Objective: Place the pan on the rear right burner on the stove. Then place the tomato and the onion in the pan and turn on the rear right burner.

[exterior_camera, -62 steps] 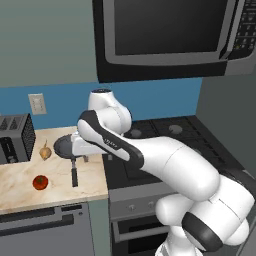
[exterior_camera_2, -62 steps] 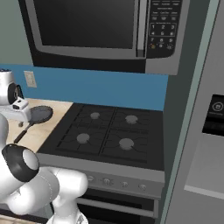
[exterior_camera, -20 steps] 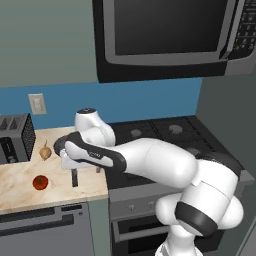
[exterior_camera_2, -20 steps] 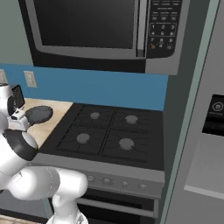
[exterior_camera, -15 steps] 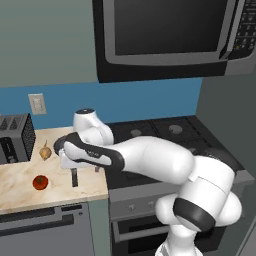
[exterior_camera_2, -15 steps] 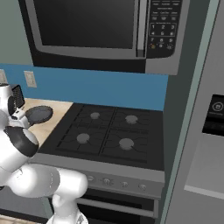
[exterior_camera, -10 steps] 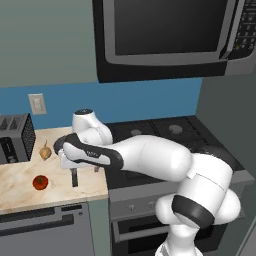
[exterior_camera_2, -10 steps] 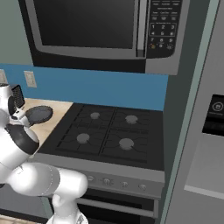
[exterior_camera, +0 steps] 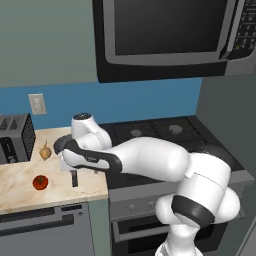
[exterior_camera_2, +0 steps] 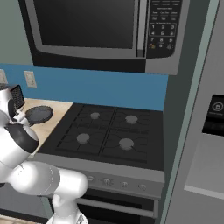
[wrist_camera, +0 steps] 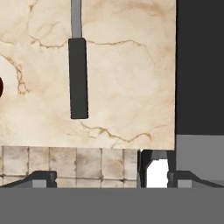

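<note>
Marble counter point(wrist_camera: 127, 78) lies under your gripper point(wrist_camera: 105, 177), whose jaws stand wide apart and hold nothing; the pan point(wrist_camera: 78, 74) handle sits ahead of them, untouched. Readable digits show on the microwave's keypad.

We see a cream counter point(exterior_camera: 20, 187) veined in tan and brown, carrying a glossy red tomato point(exterior_camera: 40, 182), a pale yellow-tan onion point(exterior_camera: 45, 152), a dark grey pan point(exterior_camera_2: 39, 115) with a black handle point(wrist_camera: 78, 78), and a silver-and-black toaster point(exterior_camera: 15, 138). Beside it we find a black stove point(exterior_camera_2: 105, 133) with grey burner caps and a silver front panel. Behind runs a blue wall point(exterior_camera: 150, 102) with a beige outlet point(exterior_camera: 37, 103), under a black microwave point(exterior_camera: 170, 35) trimmed in silver.
</note>
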You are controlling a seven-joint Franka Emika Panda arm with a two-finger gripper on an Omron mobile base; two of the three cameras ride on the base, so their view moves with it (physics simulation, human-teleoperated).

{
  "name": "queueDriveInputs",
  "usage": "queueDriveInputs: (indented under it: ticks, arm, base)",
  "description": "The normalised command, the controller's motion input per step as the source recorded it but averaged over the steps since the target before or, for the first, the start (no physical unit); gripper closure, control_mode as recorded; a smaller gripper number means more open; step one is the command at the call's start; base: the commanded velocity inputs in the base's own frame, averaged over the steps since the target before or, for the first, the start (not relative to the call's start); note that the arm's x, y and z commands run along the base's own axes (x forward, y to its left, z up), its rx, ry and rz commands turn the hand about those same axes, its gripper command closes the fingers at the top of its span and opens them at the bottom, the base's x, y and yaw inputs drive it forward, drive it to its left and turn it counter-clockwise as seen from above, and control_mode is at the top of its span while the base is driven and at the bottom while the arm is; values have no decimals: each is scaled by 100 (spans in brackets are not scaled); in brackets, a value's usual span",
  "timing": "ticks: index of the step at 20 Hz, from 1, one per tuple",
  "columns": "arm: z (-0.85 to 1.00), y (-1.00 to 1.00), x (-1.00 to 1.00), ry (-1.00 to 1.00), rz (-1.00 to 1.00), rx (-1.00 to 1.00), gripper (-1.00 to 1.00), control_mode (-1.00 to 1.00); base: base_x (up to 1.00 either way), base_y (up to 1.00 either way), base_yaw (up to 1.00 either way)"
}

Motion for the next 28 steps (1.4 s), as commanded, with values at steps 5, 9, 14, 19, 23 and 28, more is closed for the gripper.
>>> queueDriveInputs:
  ticks: [5,9,14,19,23,28]
  arm:
    - [-15,4,6,-7,0,0,-100,-100]
    - [-9,8,15,-6,0,0,-100,-100]
    - [-2,10,24,-2,0,0,-100,-100]
    - [0,14,26,0,0,0,-100,-100]
    - [-7,16,19,0,0,0,-100,-100]
    - [-9,14,15,0,0,-1,-100,-100]
  base:
    - [0,0,0]
    - [0,0,0]
    - [0,0,0]
    - [0,0,0]
    - [0,0,0]
    - [0,0,0]
